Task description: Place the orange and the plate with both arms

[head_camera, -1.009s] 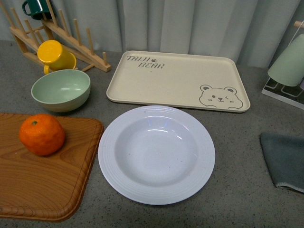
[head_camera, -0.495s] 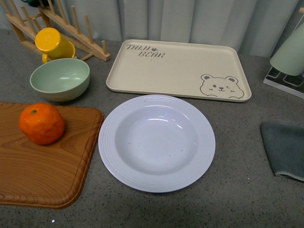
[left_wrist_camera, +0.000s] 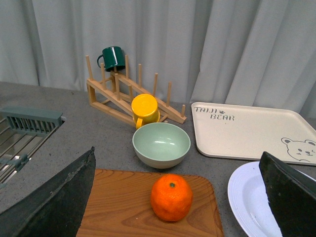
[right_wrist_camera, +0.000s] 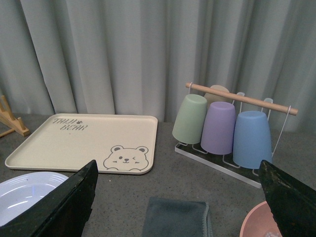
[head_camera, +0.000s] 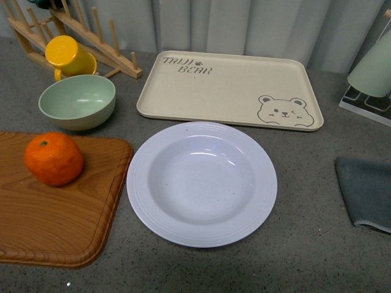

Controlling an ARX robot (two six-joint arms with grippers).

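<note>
Front view: neither arm is in frame. The orange (head_camera: 54, 159) sits on the wooden board (head_camera: 67, 232) at the left. The plate (head_camera: 139, 183) lies flat on the grey counter, hard by the board's right edge; whether the two touch cannot be told.
Plate: empty and upright, with the bear tray (head_camera: 232, 85) just behind it.
Left gripper (left_wrist_camera: 177, 154): jaws spread wide with nothing between them. It hangs above the board, and the orange (left_wrist_camera: 171, 196) lies roughly midway between its dark fingers (left_wrist_camera: 54, 202).
Right gripper (right_wrist_camera: 177, 163): also wide open and empty. It is held high over the right side, where a slice of the plate (right_wrist_camera: 24, 190) shows at one finger and a grey cloth (right_wrist_camera: 175, 217) lies below.
Why so placed: each arm appears to be posted on the side of the thing nearest it, the left for the fruit and the right for the dish.
Step in hand: approach, most likely, as nothing is gripped yet.
Clutter to mind: the green bowl (head_camera: 77, 101) and yellow cup (head_camera: 67, 55) stand just behind the orange.
Handling: the round fruit may roll if nudged, and the glossy rim probably offers little purchase.
</note>
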